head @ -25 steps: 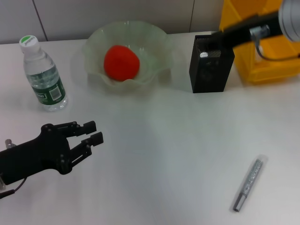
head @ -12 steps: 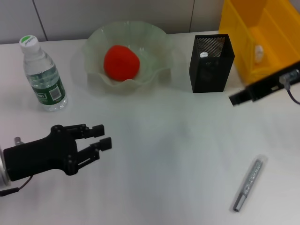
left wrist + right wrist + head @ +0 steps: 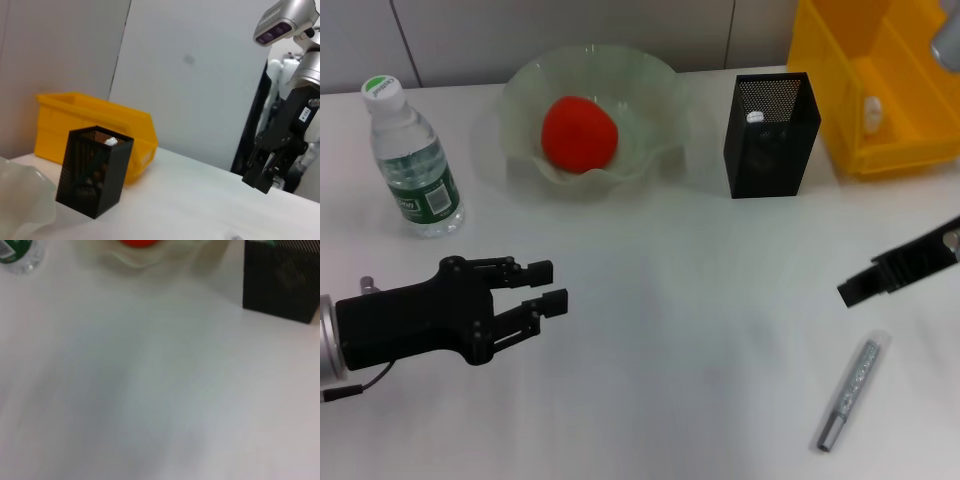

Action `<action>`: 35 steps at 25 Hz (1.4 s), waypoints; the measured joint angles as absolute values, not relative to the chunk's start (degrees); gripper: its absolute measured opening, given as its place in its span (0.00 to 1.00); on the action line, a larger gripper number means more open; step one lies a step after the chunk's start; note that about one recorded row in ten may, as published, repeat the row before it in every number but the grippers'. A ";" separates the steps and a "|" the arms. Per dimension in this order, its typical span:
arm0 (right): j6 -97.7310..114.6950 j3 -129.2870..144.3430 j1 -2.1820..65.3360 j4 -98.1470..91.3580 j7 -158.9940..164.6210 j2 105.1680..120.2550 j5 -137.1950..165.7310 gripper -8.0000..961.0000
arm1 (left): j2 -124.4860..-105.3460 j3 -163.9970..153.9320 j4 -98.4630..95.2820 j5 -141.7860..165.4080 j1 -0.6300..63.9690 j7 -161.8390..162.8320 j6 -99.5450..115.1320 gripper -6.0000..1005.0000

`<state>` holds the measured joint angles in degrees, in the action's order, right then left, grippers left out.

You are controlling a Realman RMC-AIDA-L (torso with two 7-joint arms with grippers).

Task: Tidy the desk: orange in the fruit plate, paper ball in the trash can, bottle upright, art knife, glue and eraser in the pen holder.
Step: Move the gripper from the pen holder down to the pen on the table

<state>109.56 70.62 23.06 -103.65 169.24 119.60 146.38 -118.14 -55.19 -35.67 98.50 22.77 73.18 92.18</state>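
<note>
Right pincer (image 3: pixel 850 291), state unreadable, hangs just above art knife (image 3: pixel 849 392) near desk's front-right corner; knife's long axis runs front-to-back, slightly tilted; left pincer (image 3: pixel 548 287), released, well apart.

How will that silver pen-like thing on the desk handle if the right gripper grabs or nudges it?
The silver pen-like thing looks slim and rigid, so probably stiff and light. Lying flat on the smooth white desk, it may slide or roll when nudged. Its low profile likely leaves little to pinch. The right gripper hovers just above it.

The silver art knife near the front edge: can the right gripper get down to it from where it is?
Probably yes: the right gripper hangs just beyond the art knife, bare desk between.
</note>
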 joint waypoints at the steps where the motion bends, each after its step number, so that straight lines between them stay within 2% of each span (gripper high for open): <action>1: 109.61 70.36 22.20 -103.65 169.28 119.66 146.25 0.41 | -118.10 -55.19 -35.83 99.57 23.41 74.11 92.19 0.38; 25: 109.26 60.82 17.87 -98.97 169.61 119.89 137.29 0.41 | -118.24 -55.78 -37.79 103.62 26.83 79.08 91.72 0.38; 29: 106.58 56.70 15.82 -95.51 169.82 119.88 134.62 0.41 | -117.89 -55.40 -38.31 103.63 26.69 78.85 90.78 0.38; 35: 104.70 57.37 16.31 -91.26 169.08 119.62 130.02 0.40 | -117.50 -55.37 -39.29 103.86 26.49 78.82 89.10 0.38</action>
